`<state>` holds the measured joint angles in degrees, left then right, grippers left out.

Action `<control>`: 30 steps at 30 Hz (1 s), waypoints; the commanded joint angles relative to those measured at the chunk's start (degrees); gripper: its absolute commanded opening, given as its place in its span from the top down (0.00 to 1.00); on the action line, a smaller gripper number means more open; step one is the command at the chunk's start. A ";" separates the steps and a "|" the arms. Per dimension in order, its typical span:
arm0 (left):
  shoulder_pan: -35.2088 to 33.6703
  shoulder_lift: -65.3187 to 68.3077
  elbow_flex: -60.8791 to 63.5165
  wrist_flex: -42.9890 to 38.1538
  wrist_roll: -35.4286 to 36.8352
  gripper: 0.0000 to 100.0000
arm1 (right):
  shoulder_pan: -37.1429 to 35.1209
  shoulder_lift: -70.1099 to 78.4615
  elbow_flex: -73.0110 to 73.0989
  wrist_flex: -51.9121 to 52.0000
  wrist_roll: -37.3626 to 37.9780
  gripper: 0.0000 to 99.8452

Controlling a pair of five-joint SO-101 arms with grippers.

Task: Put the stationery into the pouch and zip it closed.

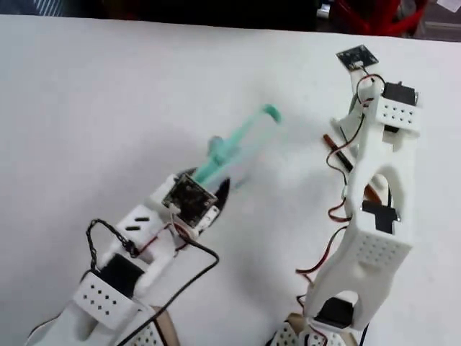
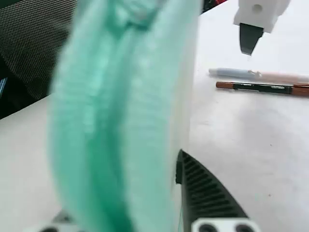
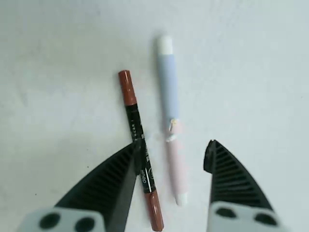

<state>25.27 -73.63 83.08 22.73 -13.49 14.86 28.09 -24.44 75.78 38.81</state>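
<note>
The left gripper is clenched on the lower end of the green pouch and holds it up off the white table, tilted, with its long body pointing away from the arm. In the left wrist view one black finger lies against the side of the pouch. A seam with what looks like the zip runs along the fabric, but I cannot tell whether it is open.

Well apart from the pouch, on the right arm's side of it, the right gripper hangs over the two pens with its jaws spread and nothing between them. The blue-and-pink pen lies flat between the two fingers, its pink end nearest the wrist. The brown-and-black pen lies just beside it on the table, roughly parallel, and passes close by one fingertip. Neither pen is in the pouch.

The step in hand looks like the first pick: the pouch is presented and the stationery is not yet taken. The next move calls for the right gripper to come down around one pen only. The blue-and-pink pen is the better centred, so the fingers should close across its barrel without catching the brown-and-black pen. Then the pen must be carried over to the pouch, whose mouth has to be open and turned toward it.
</note>
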 commanded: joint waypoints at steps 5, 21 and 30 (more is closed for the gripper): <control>-1.19 -0.75 1.76 -4.31 0.44 0.90 | -0.04 6.37 -5.71 -2.33 -0.26 0.81; -1.19 -0.75 2.02 -4.31 0.09 0.90 | 0.13 32.48 -38.68 5.67 0.09 0.98; -1.19 -0.75 2.11 -4.31 0.18 0.90 | 0.13 33.54 -64.18 23.16 -0.18 0.98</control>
<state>24.92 -73.80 85.19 19.74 -13.41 14.95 63.87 -77.10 92.13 38.81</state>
